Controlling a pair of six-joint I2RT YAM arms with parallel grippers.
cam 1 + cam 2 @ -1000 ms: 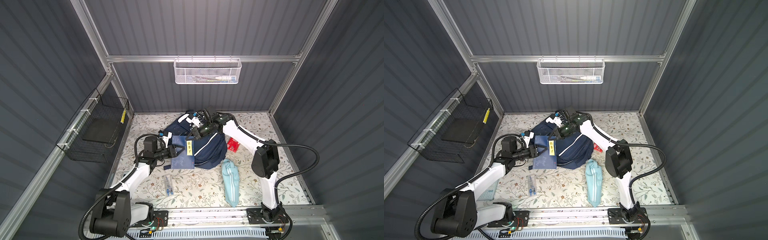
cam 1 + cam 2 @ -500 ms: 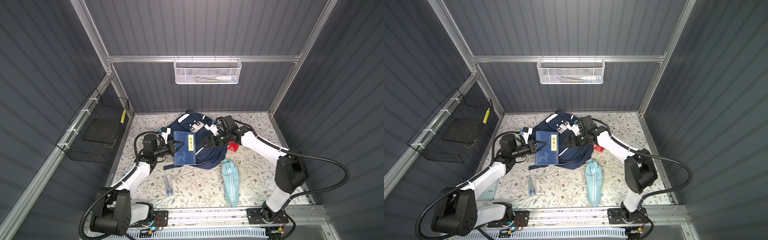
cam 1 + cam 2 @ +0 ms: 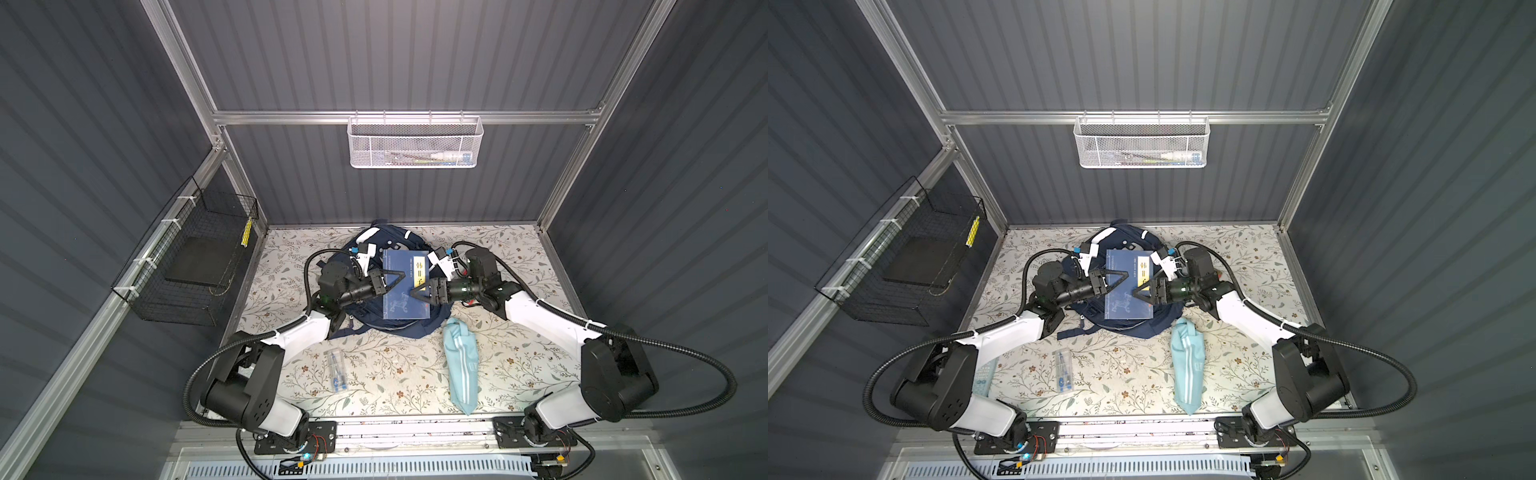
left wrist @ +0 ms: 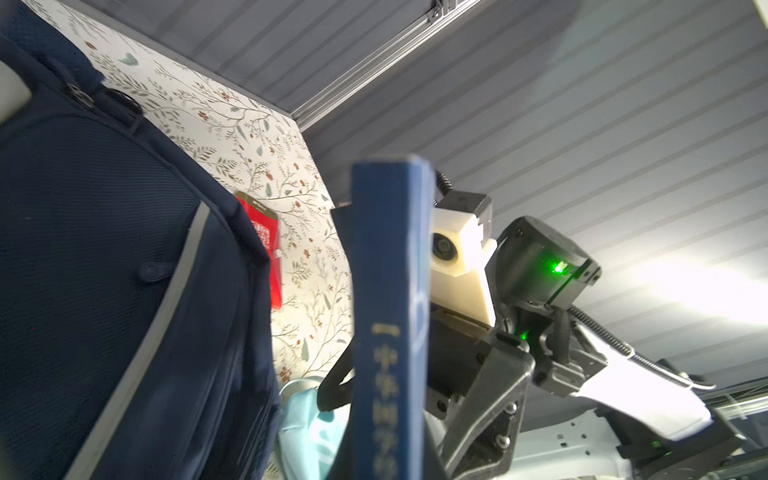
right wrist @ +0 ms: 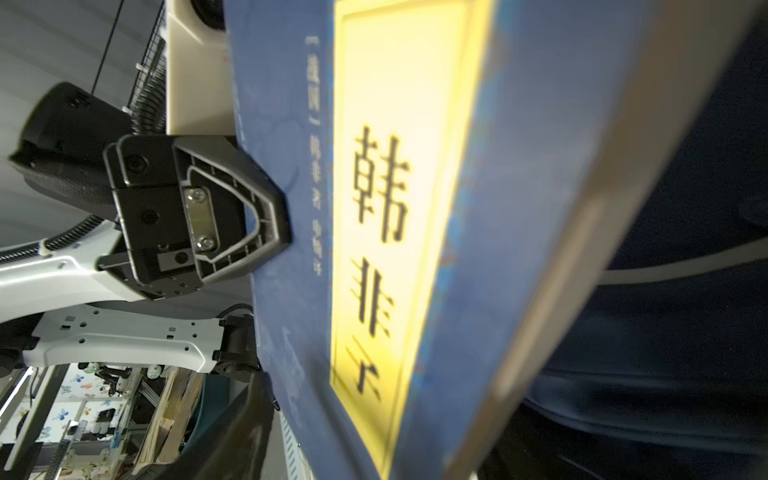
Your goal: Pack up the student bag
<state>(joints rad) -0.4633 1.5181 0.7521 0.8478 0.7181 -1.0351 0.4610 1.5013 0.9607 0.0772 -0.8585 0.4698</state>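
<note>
In both top views, your left gripper point(image 3: 401, 275) is clamped on the blue book point(image 3: 405, 301). The book is cover up above the student bag point(image 3: 395, 327), which lies at the back of the floral mat point(image 3: 395, 374). Your right gripper point(image 3: 412, 293) is at the book's opposite edge.

In the left wrist view, you see the right jaws standing apart, one on either side of the book.

In the right wrist view, a left finger point(image 5: 266, 224) presses on the cover.

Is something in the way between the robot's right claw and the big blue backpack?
Yes. The blue book, gripped by the left gripper, hangs over the student bag. The right gripper has its open jaws around the book's opposite edge.
</note>
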